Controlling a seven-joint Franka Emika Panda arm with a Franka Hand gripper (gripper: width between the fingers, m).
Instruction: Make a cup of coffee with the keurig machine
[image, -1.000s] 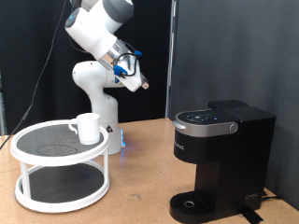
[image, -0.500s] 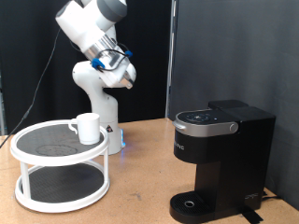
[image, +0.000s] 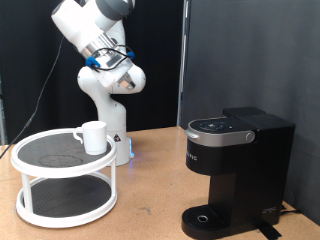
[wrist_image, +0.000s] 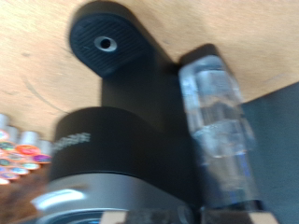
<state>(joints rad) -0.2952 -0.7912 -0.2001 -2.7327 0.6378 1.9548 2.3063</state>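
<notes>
Arm raised, nothing gripped.
Your two-finger gripper (image: 112, 62) hung high above the white two-tier round stand (image: 62, 206); jaw state: shut. Small glossy white ceramic mug (image: 92, 136) sat on its top tier; boxy matte-black keurig machine (image: 238, 170) stood well apart, lid shut.

I'm looking at a robotics lab, not a kitchen. A white robot arm (image: 100, 60) is bolted upright on a plain wooden bench (image: 150, 190), with black curtains (image: 230, 50) hung behind as a backdrop and a cable trailing down beside the arm. The household items look staged: a black coffee machine (image: 235, 170) and a white two-tier round stand (image: 65, 180) carrying a white mug (image: 92, 136), set out with open space around them.
</notes>
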